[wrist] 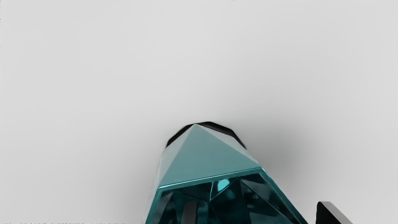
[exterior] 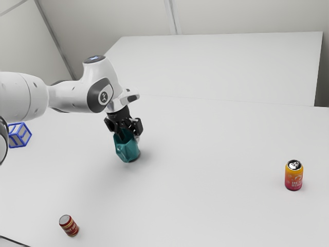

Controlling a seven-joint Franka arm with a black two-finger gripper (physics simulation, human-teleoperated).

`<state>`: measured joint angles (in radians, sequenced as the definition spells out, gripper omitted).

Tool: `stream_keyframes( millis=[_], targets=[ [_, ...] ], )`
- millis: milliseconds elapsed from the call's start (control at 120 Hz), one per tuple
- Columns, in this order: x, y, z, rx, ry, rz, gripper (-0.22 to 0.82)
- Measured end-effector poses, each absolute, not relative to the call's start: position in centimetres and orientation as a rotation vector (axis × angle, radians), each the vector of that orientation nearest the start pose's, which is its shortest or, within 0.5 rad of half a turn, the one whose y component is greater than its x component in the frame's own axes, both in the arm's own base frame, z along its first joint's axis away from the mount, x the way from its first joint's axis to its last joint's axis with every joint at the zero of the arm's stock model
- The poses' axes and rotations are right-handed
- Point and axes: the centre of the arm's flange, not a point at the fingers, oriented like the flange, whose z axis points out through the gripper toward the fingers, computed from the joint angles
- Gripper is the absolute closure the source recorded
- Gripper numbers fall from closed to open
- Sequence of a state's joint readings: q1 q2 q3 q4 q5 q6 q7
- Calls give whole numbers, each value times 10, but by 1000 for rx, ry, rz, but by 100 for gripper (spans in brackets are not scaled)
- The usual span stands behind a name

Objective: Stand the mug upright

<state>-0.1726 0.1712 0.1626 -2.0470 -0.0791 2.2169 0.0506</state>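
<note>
Exterior view: the mug (exterior: 127, 149) leans toward eleven o'clock. Your gripper (wrist: 256, 203) is open astride its wall (wrist: 281, 193); close softly, then settle the base flat.

A wall of the teal mug (exterior: 127, 151) stands between the fingers (wrist: 330, 214) of the end effector (exterior: 129, 135); ample passage spans the counter (exterior: 216, 170) towards the soda can (exterior: 294, 178).

Tbl (exterior: 205, 195) w/ teal mug (exterior: 128, 150), cube (exterior: 18, 135), red can (exterior: 69, 226), orange can (exterior: 294, 176).
</note>
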Motion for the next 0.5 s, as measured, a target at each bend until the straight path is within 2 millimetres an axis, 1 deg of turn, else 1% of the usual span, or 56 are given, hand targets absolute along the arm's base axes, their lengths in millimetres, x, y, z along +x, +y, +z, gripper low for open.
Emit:
stream_keyframes(
  millis=[100, 158, 225, 258, 300, 333, 367, 425, 500],
  targets=[
    [580, -11, 367, -3179, -1, -26, 15],
    [581, -11, 377, -3181, -13, -52, 12],
    [583, -13, 393, -3185, -18, -90, 9],
    [585, -14, 406, -3187, -20, -113, 8],
    [589, -15, 428, -3190, -22, -145, 7],
    [593, -16, 449, -3192, -23, -174, 6],
    [598, -16, 474, -3193, -23, -202, 6],
    [605, -18, 523, -3193, -20, -254, 5],
    [606, -21, 579, -3194, -8, -290, 4]
  ],
)
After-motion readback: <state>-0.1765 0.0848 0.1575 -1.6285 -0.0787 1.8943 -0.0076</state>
